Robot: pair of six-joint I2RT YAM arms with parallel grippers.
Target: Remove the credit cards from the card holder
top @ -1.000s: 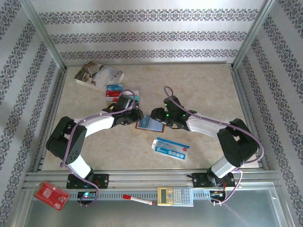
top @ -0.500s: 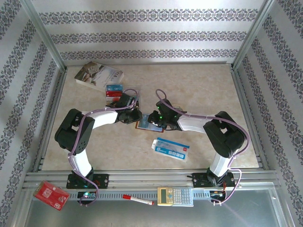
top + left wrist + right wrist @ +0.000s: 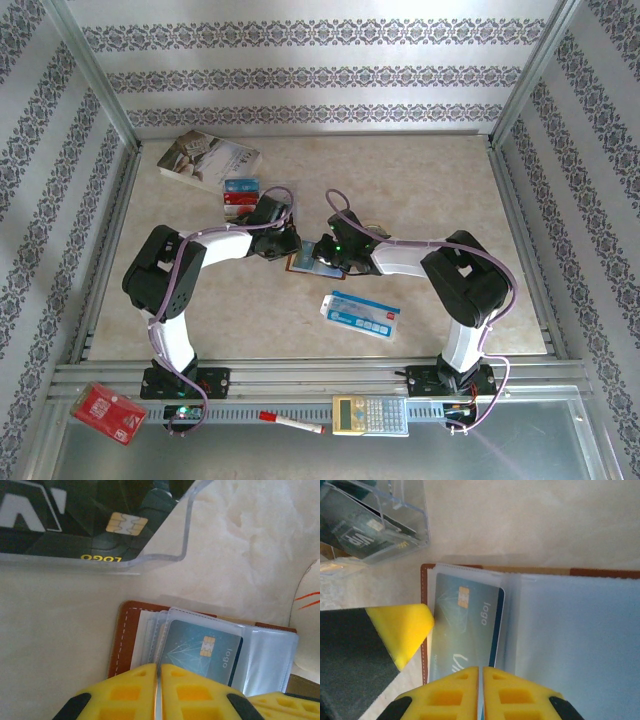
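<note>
Your card holder lies open on the surface, teal card sleeved inside. Left fingers and right fingers are both clenched at its edges, grip on anything unclear. Next, one must pin the holder while the other draws that card out

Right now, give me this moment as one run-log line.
card holder: lying open | teal card: in its sleeve | left gripper: shut at card holder edge | right gripper: shut at teal card

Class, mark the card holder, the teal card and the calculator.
card holder (image 3: 122,640), left wrist view, brown leather edge.
teal card (image 3: 192,654), left wrist view, its face.
calculator (image 3: 370,415), top view, its middle.
</note>
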